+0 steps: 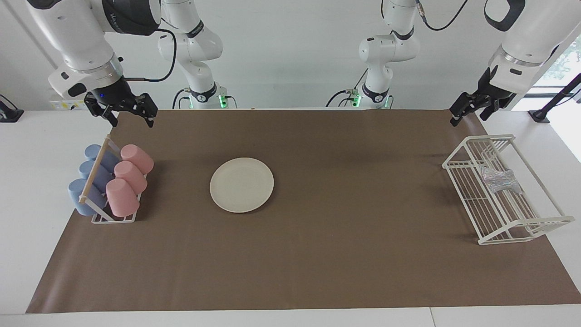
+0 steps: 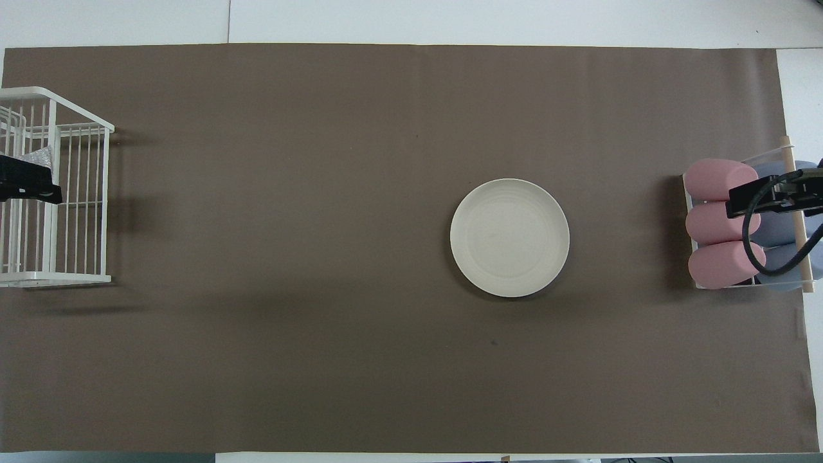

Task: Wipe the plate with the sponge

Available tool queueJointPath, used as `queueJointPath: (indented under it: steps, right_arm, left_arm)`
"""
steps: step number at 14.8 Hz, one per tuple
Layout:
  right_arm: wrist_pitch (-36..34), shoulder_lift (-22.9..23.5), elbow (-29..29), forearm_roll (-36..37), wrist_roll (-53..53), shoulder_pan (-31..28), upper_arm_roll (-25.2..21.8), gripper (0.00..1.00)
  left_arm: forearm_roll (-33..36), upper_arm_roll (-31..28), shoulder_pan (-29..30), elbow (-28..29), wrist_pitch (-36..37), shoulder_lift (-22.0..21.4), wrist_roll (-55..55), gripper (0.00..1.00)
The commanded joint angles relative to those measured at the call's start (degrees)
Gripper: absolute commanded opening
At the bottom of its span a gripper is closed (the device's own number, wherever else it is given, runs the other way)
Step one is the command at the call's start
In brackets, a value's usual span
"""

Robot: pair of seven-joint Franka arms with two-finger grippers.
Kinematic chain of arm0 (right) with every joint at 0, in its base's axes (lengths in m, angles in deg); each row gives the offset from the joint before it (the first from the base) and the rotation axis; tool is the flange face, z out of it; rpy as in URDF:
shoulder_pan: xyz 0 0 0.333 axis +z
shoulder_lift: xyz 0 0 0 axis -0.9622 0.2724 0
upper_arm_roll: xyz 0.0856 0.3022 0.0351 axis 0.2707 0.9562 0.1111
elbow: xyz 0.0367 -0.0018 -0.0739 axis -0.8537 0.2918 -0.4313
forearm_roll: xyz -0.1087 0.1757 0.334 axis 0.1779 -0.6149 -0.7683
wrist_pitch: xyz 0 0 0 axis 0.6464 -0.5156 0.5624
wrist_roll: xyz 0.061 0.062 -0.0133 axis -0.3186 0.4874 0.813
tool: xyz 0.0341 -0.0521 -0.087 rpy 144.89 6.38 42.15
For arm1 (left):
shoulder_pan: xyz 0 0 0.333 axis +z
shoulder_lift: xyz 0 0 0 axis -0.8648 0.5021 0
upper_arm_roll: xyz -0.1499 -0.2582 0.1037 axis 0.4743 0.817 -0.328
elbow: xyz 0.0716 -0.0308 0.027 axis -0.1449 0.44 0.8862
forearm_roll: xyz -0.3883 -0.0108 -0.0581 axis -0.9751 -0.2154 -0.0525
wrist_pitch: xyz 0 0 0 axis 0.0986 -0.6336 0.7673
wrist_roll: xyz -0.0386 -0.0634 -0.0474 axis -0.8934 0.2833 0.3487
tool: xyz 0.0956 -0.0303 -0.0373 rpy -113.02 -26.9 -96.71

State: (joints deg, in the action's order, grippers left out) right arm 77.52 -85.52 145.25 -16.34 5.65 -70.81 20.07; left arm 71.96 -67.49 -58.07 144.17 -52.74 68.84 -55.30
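Note:
The cream-white plate [image 1: 241, 185] lies flat on the brown mat, nearer the right arm's end; it also shows in the overhead view [image 2: 509, 238]. The silvery mesh sponge [image 1: 499, 180] lies inside the white wire rack [image 1: 455, 152] at the left arm's end. From overhead only a corner of the sponge [image 2: 40, 156] shows beside my left gripper [image 2: 26, 183]. My left gripper [image 1: 468, 113] is open and empty, raised over the rack's middle. My right gripper [image 1: 131, 119] is open and empty, raised over the cup holder.
A cup holder with pink cups [image 1: 121, 197] and blue cups [image 1: 84, 196] stands at the right arm's end; the pink cups [image 2: 717, 179] also show from overhead. The wire rack [image 2: 58, 278] stands at the mat's other end. The brown mat [image 1: 354, 236] covers the table.

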Motion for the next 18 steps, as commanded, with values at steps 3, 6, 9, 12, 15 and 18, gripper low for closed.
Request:
queueJointPath:
  steps: [3, 6, 9, 12, 15, 18]
  right_arm:
    - [-1.0, -0.8, 0.6, 0.7, -0.6, -0.1, 0.3, 1.0]
    - [-0.8, -0.8, 0.7, 0.7, -1.4, -0.1, 0.3, 1.0]
    - [-0.7, -0.8, 0.7, 0.7, -2.7, -0.1, 0.3, 1.0]
    - [-0.9, -0.9, 0.8, 0.7, -3.0, -0.1, 0.3, 1.0]
    - [-0.8, -0.8, 0.7, 0.7, -3.1, 0.0, 0.4, 1.0]
    - [-1.0, -0.5, -0.2, 0.7, -4.1, 0.0, 1.9, 1.0]
  left_arm:
    - [15.9, 0.2, -4.4, 4.9, -5.0, 2.6, 11.6, 1.0]
    - [27.7, 0.2, -6.5, 6.0, -7.2, 8.3, 15.4, 1.0]
    - [38.0, 0.2, -7.0, 6.4, -9.6, 12.9, 19.7, 1.0]
    - [45.9, 0.2, -6.7, 6.2, -10.9, 17.7, 21.3, 1.0]
    - [48.4, 0.1, -5.8, 6.7, -14.3, 18.7, 21.4, 1.0]
    - [48.4, 0.2, -5.2, 6.8, -14.8, 19.1, 21.5, 1.0]
